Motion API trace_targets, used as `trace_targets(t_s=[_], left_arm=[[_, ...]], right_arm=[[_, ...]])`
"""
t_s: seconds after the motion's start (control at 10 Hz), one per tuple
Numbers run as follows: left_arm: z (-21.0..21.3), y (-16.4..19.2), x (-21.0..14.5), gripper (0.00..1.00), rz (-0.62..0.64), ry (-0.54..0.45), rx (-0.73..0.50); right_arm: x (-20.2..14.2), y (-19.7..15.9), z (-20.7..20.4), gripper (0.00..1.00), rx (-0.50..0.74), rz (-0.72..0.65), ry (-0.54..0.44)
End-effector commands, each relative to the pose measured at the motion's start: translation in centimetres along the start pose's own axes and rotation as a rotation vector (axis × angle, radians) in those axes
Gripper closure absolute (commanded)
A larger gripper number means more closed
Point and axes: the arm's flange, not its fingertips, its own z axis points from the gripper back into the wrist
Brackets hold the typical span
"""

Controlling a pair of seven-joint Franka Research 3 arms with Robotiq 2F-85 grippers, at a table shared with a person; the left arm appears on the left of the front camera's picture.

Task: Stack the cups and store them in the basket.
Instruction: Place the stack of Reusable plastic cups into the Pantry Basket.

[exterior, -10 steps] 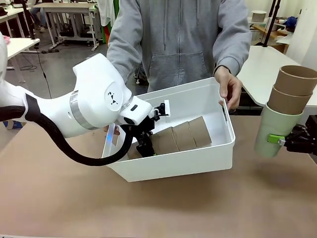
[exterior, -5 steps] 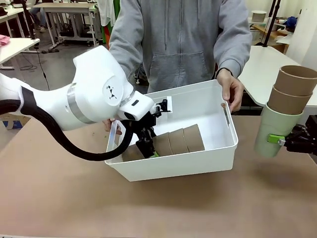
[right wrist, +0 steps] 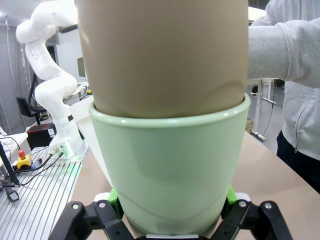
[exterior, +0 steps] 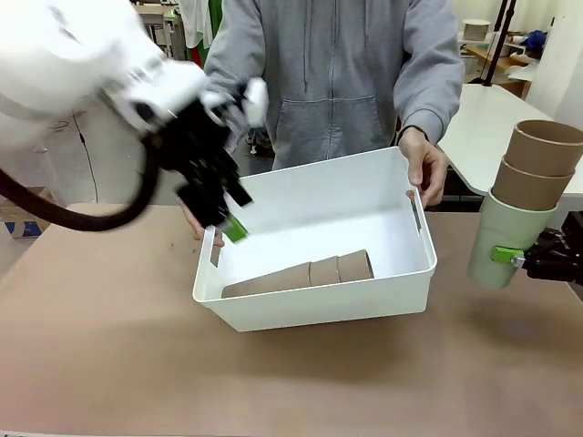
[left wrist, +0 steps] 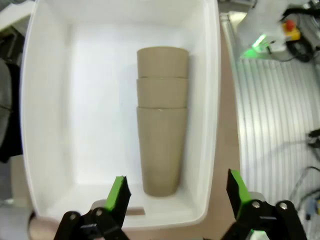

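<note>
Left gripper (exterior: 229, 217) over basket (exterior: 319, 311), jaws spread

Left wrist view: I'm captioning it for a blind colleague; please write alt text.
A nested stack of three tan cups lies on its side inside the white basket, seen from above. The open left gripper hangs over one short end of the basket.

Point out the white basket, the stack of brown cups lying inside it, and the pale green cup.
basket (exterior: 319, 308): front view, on its near wall.
stack of brown cups (left wrist: 162, 125): left wrist view, on the outermost cup's side.
green cup (exterior: 510, 228): front view, on the middle of its side.
</note>
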Motion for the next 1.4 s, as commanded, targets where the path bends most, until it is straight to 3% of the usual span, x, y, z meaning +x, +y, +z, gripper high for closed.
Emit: trace_targets(t_s=[0.0,0.3,0.6,0.8,0.9,1.3], left_arm=[[6.1,-2.2,-4.1,0.00,-0.003,-0.120,0.010],[15.4,-4.5,-12.5,0.00,0.019,-0.274,0.101],[17.7,-5.6,-17.0,0.00,-0.013,-0.315,0.117],[18.5,-6.1,-18.2,0.00,-0.050,-0.423,0.157],[18.6,-5.8,-17.7,0.00,0.002,-0.320,0.140],[18.6,-5.8,-17.7,0.00,0.002,-0.320,0.140]], right_arm=[[0.4,0.1,-0.1,0.16,0.003,0.018,0.002],[0.4,0.1,-0.1,0.16,0.003,0.018,0.002],[0.4,0.1,-0.1,0.16,0.003,0.018,0.002],[0.4,0.1,-0.1,0.16,0.003,0.018,0.002],[0.4,0.1,-0.1,0.16,0.003,0.018,0.002],[0.4,0.1,-0.1,0.16,0.003,0.018,0.002]])
